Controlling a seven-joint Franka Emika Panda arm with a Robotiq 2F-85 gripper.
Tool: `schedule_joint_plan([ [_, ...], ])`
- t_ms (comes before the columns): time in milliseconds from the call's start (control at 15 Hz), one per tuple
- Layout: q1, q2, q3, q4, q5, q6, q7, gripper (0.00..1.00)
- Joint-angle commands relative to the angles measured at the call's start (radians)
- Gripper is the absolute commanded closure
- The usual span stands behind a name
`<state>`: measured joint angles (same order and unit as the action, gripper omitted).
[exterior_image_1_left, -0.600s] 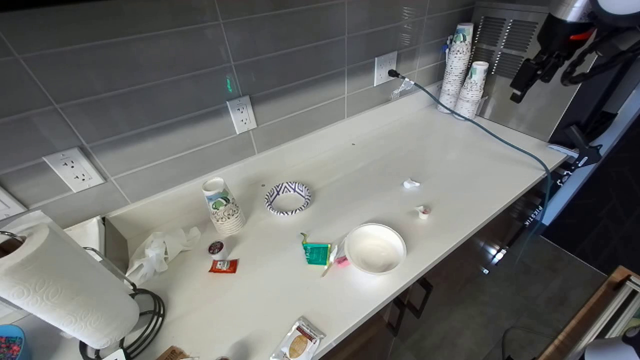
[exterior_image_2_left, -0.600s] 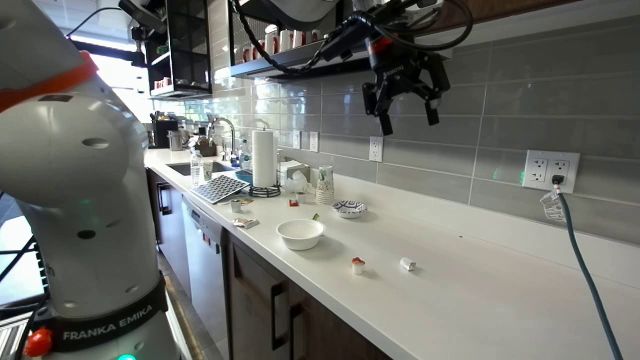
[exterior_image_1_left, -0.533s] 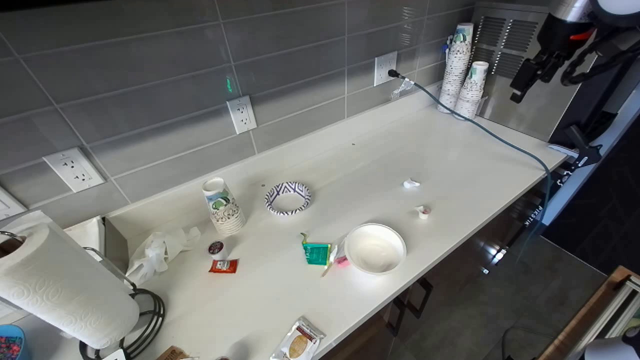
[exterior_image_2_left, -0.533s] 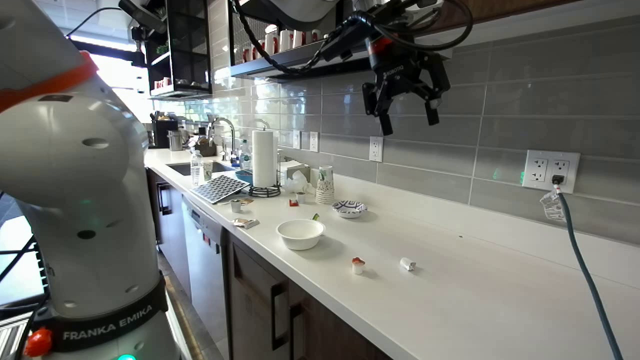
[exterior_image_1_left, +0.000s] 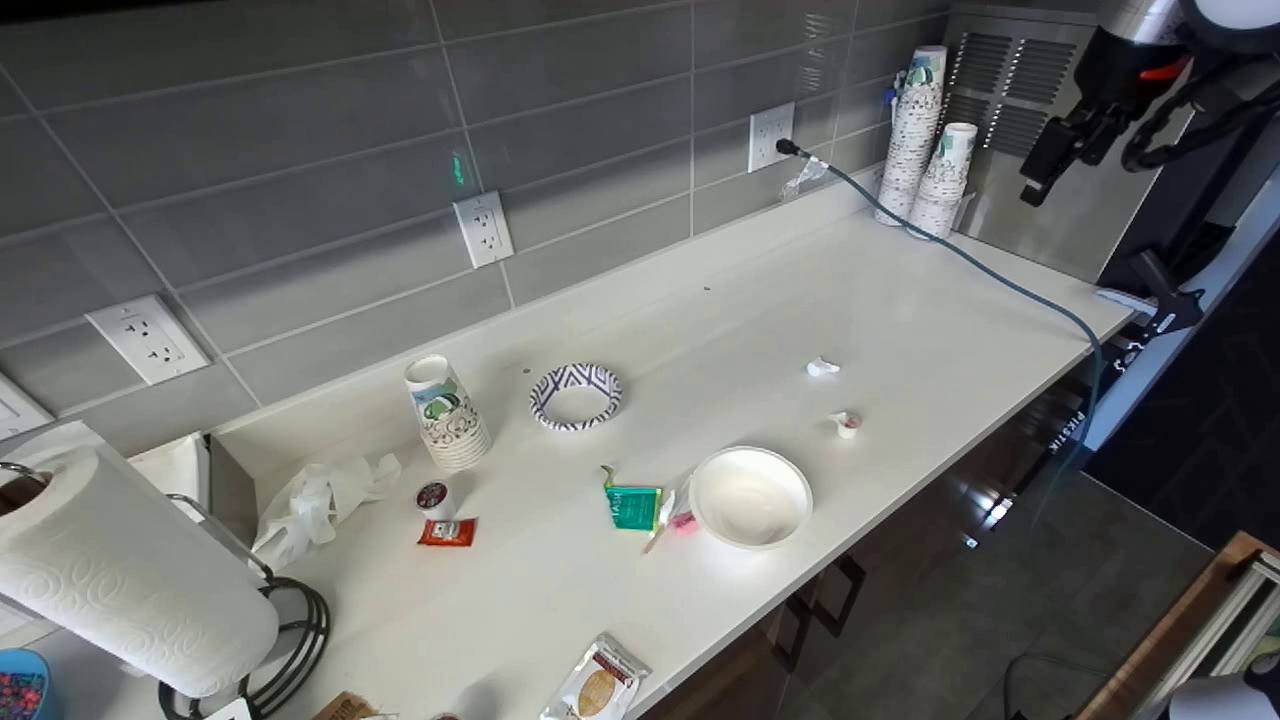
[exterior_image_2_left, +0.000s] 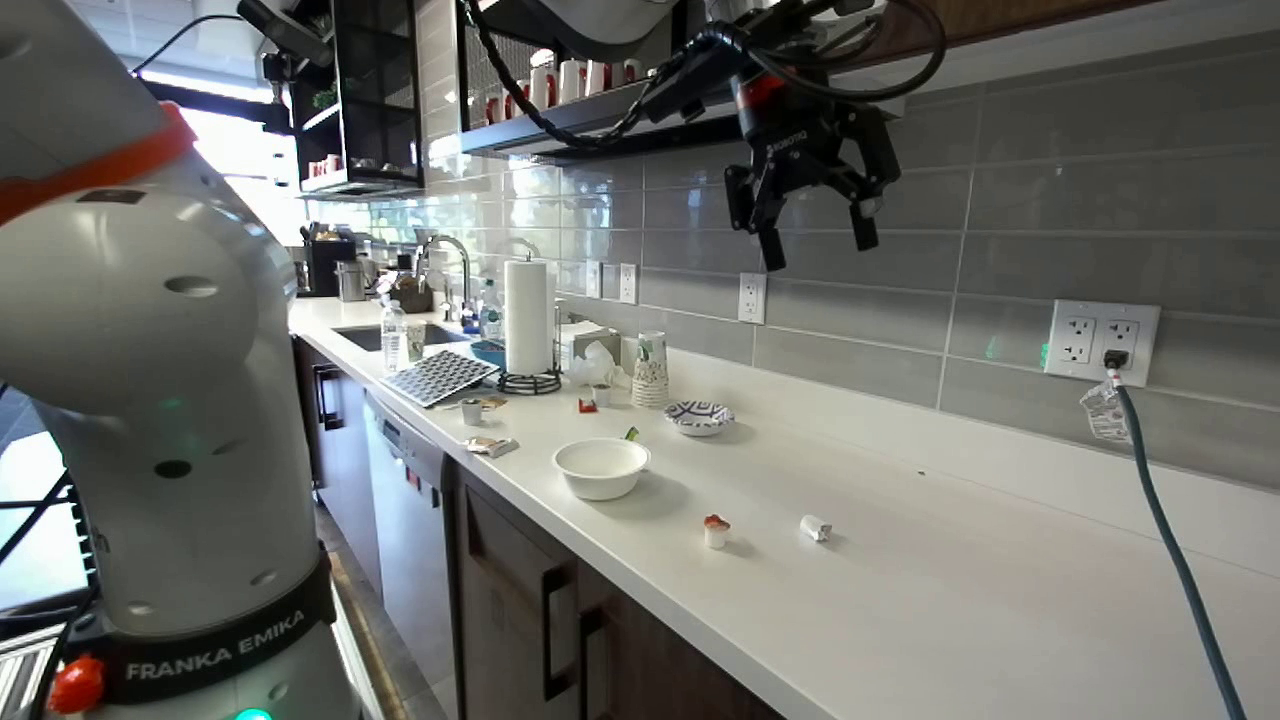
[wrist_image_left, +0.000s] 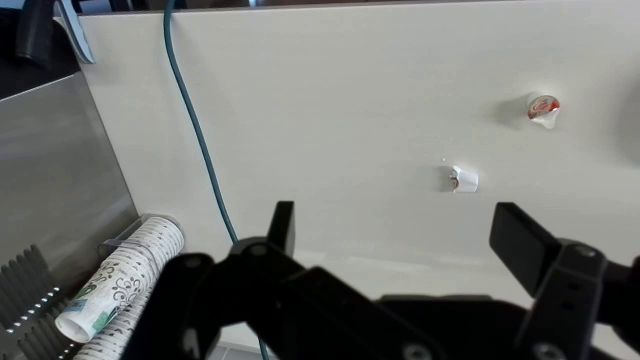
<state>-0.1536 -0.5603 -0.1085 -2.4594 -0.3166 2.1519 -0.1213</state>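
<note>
The robot arm stands at the left in an exterior view, its thick white shoulder close to the near side of the counter, and runs out of sight past the top edge. More of it shows along the top, with cables looped about it, and there the wrist is turned downward. The gripper hangs below, pointing down with a slight lean, high in front of the grey tile wall and well apart from the counter. Its two fingers are spread wide, with bare counter showing between their tips in the wrist view.

A tipped creamer cup lies on its side on the counter, beyond the fingertips and nearer the right-hand one in that view. An upright creamer cup with a red-and-white lid stands farther right. In an exterior view the tipped cup lies right of the upright one, and a white bowl sits to the left of both. In the wrist view a teal cable crosses the counter at the left, with a paper cup stack at the lower left.
</note>
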Motion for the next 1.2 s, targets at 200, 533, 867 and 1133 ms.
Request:
schedule_joint_plan([
  [200, 0.046, 0.008, 0.016, -0.032, 0.035, 0.003, -0.024, 0.00],
  [533, 0.085, 0.022, 0.039, -0.067, 0.044, 0.018, -0.015, 0.00],
  [867, 0.084, 0.022, 0.037, -0.067, 0.044, 0.018, -0.016, 0.00],
  [1133, 0.084, 0.022, 0.037, -0.067, 0.044, 0.018, -0.016, 0.00],
])
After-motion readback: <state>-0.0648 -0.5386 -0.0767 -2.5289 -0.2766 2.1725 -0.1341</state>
